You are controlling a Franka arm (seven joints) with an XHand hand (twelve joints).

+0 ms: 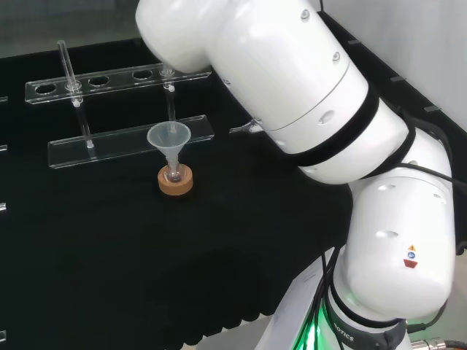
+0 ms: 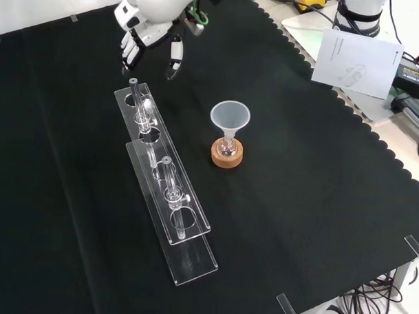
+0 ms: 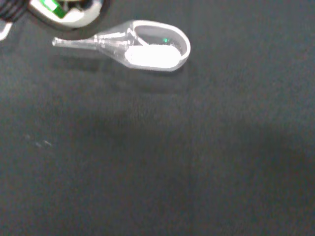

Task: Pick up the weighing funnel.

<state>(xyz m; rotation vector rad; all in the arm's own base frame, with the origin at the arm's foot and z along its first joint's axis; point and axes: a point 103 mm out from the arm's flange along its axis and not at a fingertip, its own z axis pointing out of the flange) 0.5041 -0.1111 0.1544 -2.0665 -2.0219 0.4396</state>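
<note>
Item: weighing funnel (image 3: 147,46), clear, short-stemmed. It lay flat on the black desk (image 3: 157,162) in the wrist view, and its scoop held white powder (image 3: 150,55).
Hand (image 2: 151,27): hung at the top of the front view, above the cloth; fingers (image 2: 130,52) relaxed and apart, holding nothing.
Handling note: probably best to come down squarely, pinch across the scoop's walls and lift level, so the powder stays in.
Not made out: the piece in the front view; the gap between fingers and cloth
</note>
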